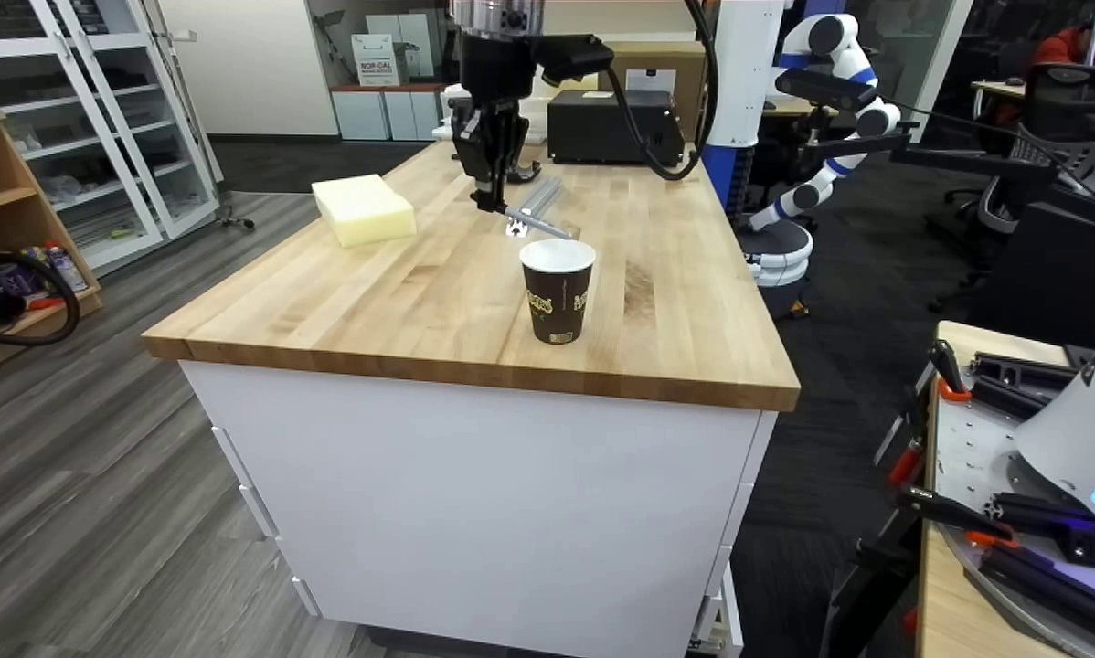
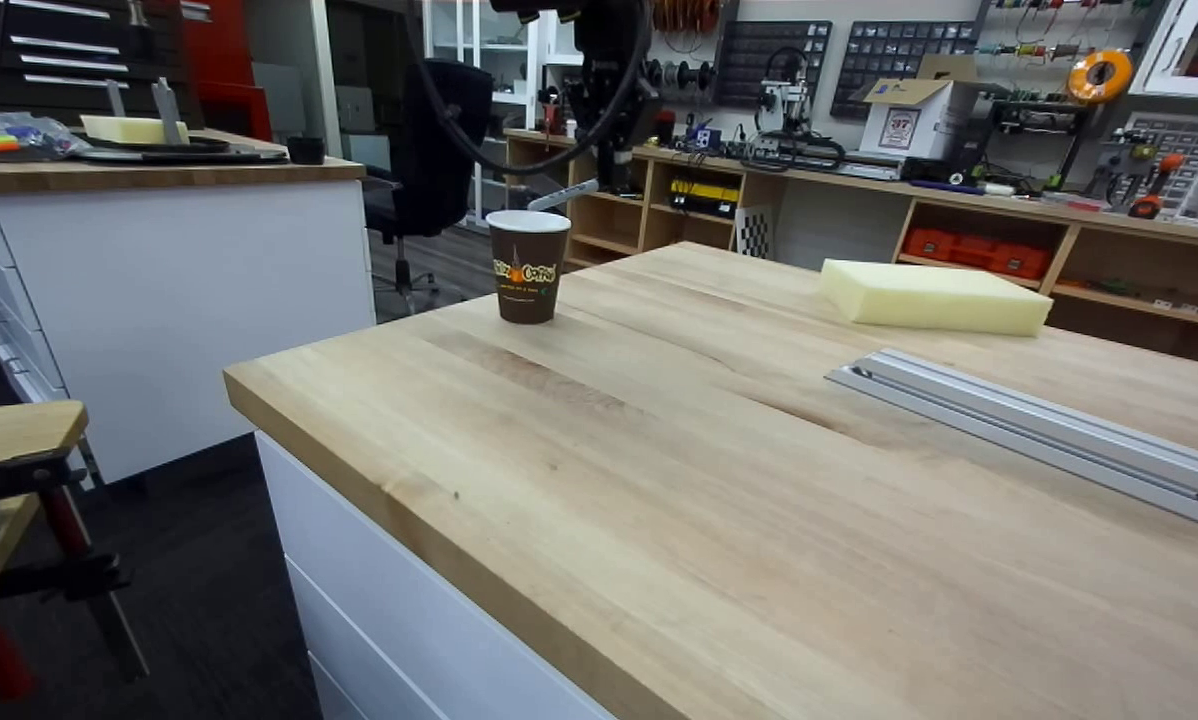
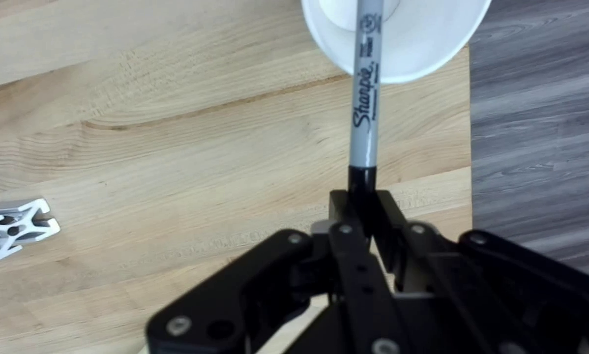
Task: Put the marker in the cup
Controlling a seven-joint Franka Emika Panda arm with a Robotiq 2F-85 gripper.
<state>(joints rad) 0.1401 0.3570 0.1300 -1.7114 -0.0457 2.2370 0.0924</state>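
Claw point(image 3: 363, 201): clenched on the capped end of the marker point(image 3: 367, 98). Marker juts out ahead of the claw, long axis aslant, free end lower and aimed at the cup point(image 2: 527, 275). Cup stands upright on the wooden tabletop point(image 2: 579, 480), below and ahead of the claw; in the wrist view the marker crosses its mouth left of centre. In both exterior views the free end shows near the rim; contact cannot be told. Judgement: next wants a shift toward the cup's middle, steeper tilt, lowering, release. Likely obstacle: the rim on the claw's side; the barrel could catch and tip the cup. Farther out: aluminium rail point(image 2: 1034, 430) to the claw's left (wrist view); foam block point(image 1: 365, 212) on the side away from the cup; black case point(image 1: 614, 126) well past the rail.
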